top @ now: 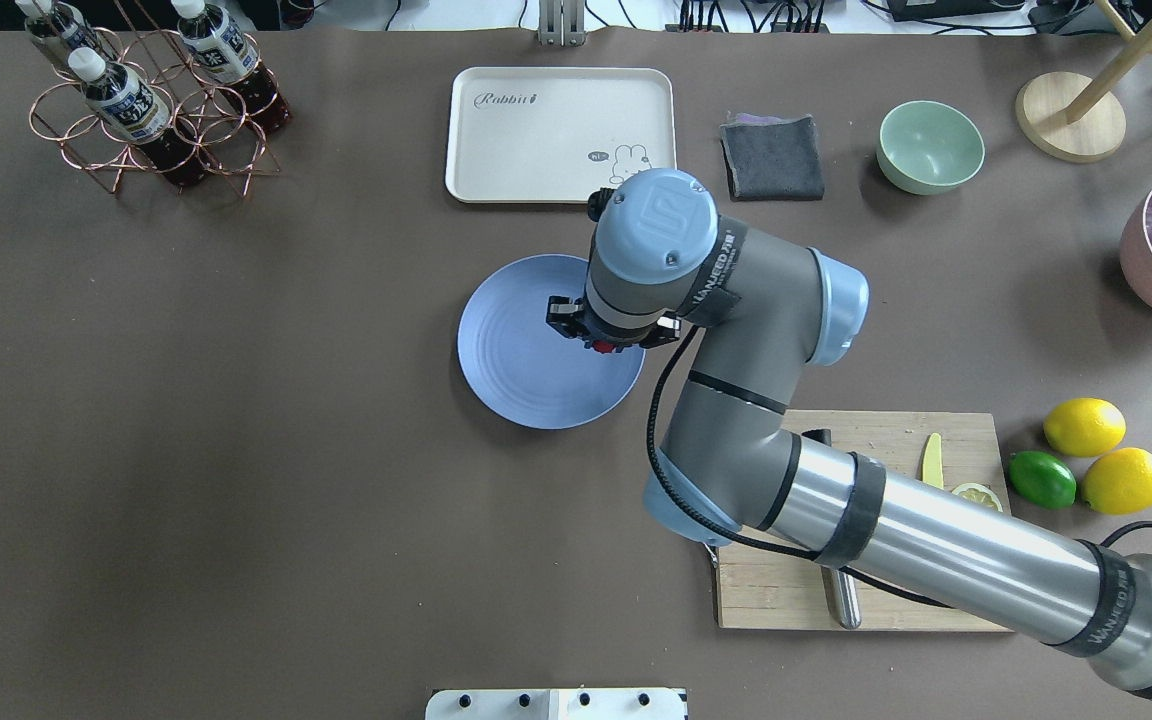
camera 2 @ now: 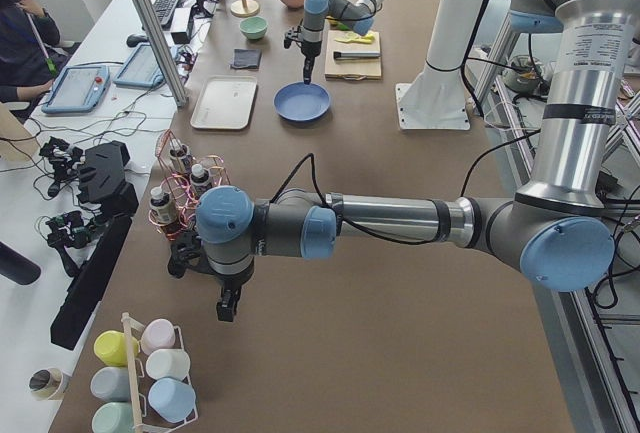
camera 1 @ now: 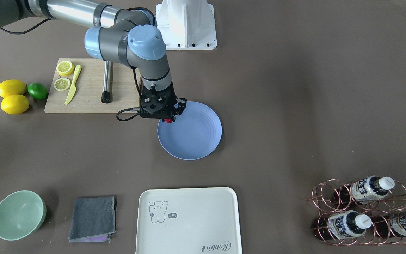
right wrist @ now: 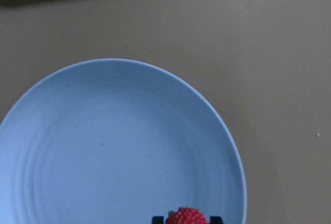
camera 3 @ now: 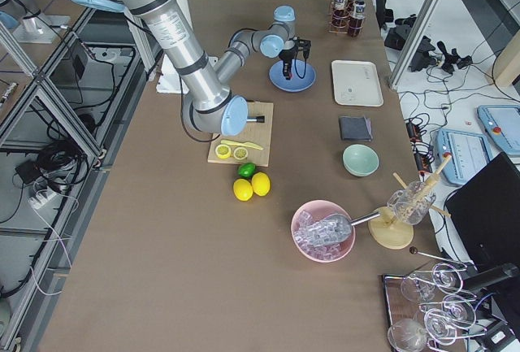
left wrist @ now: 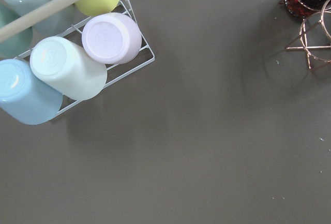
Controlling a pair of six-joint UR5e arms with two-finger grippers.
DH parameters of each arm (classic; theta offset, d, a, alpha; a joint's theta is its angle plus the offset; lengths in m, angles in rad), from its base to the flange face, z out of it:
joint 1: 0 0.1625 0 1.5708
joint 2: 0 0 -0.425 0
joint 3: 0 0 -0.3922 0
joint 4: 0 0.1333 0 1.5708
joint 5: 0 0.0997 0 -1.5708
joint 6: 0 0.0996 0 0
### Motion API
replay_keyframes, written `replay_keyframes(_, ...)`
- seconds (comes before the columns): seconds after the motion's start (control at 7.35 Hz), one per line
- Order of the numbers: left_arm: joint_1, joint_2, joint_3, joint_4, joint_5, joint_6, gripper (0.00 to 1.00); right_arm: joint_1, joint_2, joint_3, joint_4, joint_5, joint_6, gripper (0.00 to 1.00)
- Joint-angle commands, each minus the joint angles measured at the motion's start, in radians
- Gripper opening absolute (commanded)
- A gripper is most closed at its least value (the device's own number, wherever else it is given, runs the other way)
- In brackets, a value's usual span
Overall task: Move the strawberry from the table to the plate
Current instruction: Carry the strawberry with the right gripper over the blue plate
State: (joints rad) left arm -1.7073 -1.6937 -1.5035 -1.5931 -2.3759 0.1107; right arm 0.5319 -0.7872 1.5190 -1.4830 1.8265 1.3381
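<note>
Over plate (right wrist: 103,146) | right fingers (right wrist: 215,219) pinch strawberry (right wrist: 186,217), clearest in wrist view | left fingers (camera 2: 228,305): empty, cannot tell if open or closed

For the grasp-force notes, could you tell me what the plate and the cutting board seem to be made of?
Plate: probably matte plastic; even blue, dull sheen, moulded rings. Cutting board: pale wood, perhaps bamboo; visible grain, unvarnished look.

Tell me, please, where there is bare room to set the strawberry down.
The whole plate is bare; the right end effector holds the strawberry at its edge by the cutting board. Open table runs from the plate to the bottle rack. It is tighter toward the board and tray.
</note>
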Motion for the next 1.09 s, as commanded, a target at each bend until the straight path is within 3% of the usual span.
replay_keyframes(0.0, -0.003, 0.006, 0.002, -0.001, -0.003, 0.003, 0.98, -0.029, 0.109, -0.135, 0.004, -0.032, 0.032, 0.00)
replay_keyframes(0.27, -0.002, 0.020, 0.002, -0.001, -0.003, -0.005, 0.98, -0.029, 0.109, -0.181, 0.026, -0.071, 0.021, 0.00)
replay_keyframes(0.95, -0.002, 0.017, -0.001, -0.002, -0.003, -0.005, 0.98, -0.036, 0.112, -0.246, 0.110, -0.075, 0.020, 0.00)
